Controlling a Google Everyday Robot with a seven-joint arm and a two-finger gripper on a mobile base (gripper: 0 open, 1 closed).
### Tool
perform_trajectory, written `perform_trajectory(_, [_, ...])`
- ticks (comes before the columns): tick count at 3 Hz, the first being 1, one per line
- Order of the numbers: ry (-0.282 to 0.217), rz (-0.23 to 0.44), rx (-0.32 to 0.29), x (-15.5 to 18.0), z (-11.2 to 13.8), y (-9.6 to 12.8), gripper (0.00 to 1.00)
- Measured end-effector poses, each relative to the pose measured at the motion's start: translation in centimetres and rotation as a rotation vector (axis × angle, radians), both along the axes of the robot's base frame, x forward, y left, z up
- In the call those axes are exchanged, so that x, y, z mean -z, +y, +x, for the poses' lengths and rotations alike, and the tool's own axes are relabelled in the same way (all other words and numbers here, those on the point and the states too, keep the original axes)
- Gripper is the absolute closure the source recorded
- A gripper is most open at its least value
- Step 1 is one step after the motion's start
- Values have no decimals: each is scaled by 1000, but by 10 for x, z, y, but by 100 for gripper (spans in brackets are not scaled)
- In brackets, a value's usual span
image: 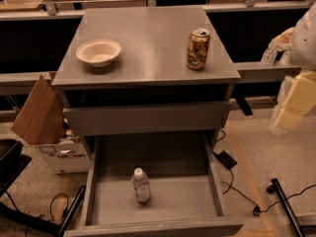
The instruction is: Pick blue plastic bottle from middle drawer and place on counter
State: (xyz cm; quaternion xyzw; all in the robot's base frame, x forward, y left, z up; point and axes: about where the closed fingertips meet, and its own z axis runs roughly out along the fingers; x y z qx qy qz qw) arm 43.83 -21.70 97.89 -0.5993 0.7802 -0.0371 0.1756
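The blue plastic bottle [140,185], clear with a white cap and a pale label, stands upright on the floor of the open middle drawer [182,201], left of its middle. The grey counter [148,38] tops the cabinet above it. My gripper [291,105], cream-coloured, hangs at the right edge of the view, to the right of the cabinet at about drawer-front height. It is well apart from the bottle and holds nothing that I can see.
A gold-brown can [198,49] stands at the counter's right and a white bowl [98,52] at its left. The upper drawer front [148,117] is shut. A cardboard box [39,115] stands left of the cabinet. Cables [237,186] lie on the floor to the right. Two small clear bottles [269,57] stand on a ledge behind the arm.
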Motion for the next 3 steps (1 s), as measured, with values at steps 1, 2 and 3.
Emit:
perform_trajectory(1, [3, 81, -14, 38, -5, -11, 0])
perform_trajectory(2, [-37, 225, -37, 93, -3, -20, 0])
perform_trajectory(3, [-71, 351, -76, 145, 6, -17, 0])
